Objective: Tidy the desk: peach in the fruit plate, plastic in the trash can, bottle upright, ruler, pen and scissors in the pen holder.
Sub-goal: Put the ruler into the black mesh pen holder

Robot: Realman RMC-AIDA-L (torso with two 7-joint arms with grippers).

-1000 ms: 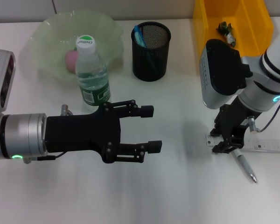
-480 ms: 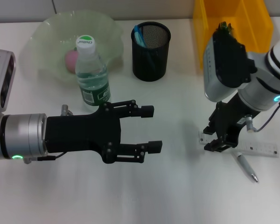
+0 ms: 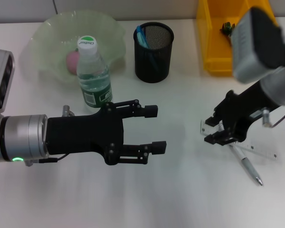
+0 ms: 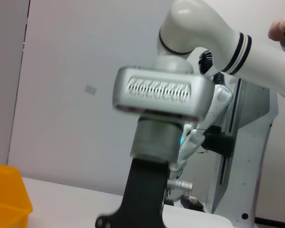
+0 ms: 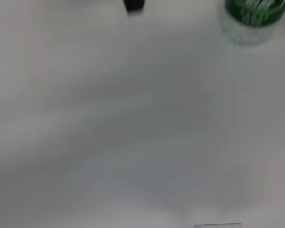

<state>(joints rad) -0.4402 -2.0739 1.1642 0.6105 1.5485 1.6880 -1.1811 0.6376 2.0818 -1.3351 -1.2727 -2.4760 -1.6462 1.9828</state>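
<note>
On the bench's right side, right end effector [image 3: 217, 129] is clamped on one end of the clear ruler [image 3: 249, 147], which slants across the pen [image 3: 247, 166]. Left end effector [image 3: 152, 129] hovers wide open, empty, near the upright bottle [image 3: 93, 76].

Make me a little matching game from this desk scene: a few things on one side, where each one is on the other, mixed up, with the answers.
Things:
1. peach
2. bottle
3. ruler
4. pen

Places:
A. held at one end by the right gripper
B. lying on the desk near the right gripper
C. in the green fruit plate
D. standing upright before the fruit plate

Pairs: 1-C, 2-D, 3-A, 4-B
</note>
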